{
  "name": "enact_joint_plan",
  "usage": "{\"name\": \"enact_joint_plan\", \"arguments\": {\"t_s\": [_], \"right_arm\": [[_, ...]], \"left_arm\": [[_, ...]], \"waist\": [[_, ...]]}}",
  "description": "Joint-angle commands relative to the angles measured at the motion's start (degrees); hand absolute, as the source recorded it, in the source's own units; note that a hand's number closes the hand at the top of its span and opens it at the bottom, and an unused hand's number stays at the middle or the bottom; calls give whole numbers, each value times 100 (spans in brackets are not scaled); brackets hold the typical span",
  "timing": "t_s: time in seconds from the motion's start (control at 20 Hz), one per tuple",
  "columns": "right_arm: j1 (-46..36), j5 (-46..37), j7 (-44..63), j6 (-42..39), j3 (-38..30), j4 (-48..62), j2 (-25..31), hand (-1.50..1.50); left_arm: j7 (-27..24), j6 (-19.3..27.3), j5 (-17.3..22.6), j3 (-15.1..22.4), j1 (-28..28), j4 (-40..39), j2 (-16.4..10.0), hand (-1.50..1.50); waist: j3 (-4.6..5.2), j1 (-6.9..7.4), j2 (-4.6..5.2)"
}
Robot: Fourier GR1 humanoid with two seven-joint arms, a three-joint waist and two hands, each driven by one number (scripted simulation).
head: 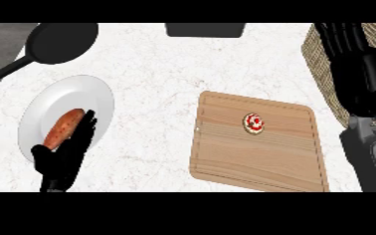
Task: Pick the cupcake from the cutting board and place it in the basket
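- Where the view's lower left corner begins, the left robot hand (67,152) stands with its fingers straight and spread a little. It holds nothing and lies over the near rim of a white plate (99,92).
- On that plate lies a sweet potato (62,127), close beside the left robot hand's fingers; I cannot tell whether they touch.
- Right of the middle, a wooden cutting board (272,162) lies flat on the white marbled bench (154,79).
- The cupcake (254,123) sits upright on the far half of the cutting board, a little right of its middle. Its red and white top faces up, and nothing touches it.
- From the left robot hand the cupcake is well apart, across a stretch of bare bench.
- The right robot hand (351,69) is nearer to the cupcake but apart from it, off the cutting board to the right and farther back.
- That right robot hand shows at the view's right edge, fingers straight and pointing away, holding nothing. Its grey forearm (360,149) runs beside the cutting board's right edge.
- Under and beside the right robot hand is the wicker basket (312,55), cut by the view's edge and near the cutting board's far right corner.
- Farthest back, a black pan (62,42) lies at the left, and a dark block (204,30) sits at the far edge; I cannot tell what it is.
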State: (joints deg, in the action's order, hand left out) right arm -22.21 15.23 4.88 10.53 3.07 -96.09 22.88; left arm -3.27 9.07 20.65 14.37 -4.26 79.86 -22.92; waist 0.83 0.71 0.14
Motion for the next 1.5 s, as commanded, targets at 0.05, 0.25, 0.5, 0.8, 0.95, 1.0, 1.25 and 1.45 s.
{"name": "enact_joint_plan", "arguments": {"t_s": [0.05,0.25,0.5,0.8,0.95,1.0,1.25,1.45], "right_arm": [[468,138,-63,-460,-19,-373,45,150],[1075,500,-443,-1190,31,-267,220,150],[1663,-2026,-1083,-399,2493,-688,-650,-150],[1663,-3836,831,1192,2288,-968,-528,-150],[1266,-4658,2076,1109,1917,-1098,-82,-150],[1270,-4891,2345,911,1825,-1132,210,-150],[1019,-4977,4047,-1008,1877,-1924,1253,-150],[400,-4040,5238,-2570,1971,-2657,1453,-150]], "left_arm": [[-38,296,-69,-185,-193,815,112,0],[-419,980,-455,-376,682,1209,364,0],[-264,863,-390,-209,502,1308,455,0],[-286,930,-364,-257,431,1208,582,0],[-188,1102,-541,-209,563,1215,585,0],[-163,1164,-562,-181,593,1181,653,0],[34,1115,-518,-261,690,1303,529,0],[32,1119,-559,-147,645,1352,627,0]], "waist": [[-86,-50,-32],[-95,-119,-47],[-82,-36,-45],[-50,-214,-86],[-32,-269,-107],[-31,-317,-106],[-31,-312,-115],[-41,-140,-77]]}}
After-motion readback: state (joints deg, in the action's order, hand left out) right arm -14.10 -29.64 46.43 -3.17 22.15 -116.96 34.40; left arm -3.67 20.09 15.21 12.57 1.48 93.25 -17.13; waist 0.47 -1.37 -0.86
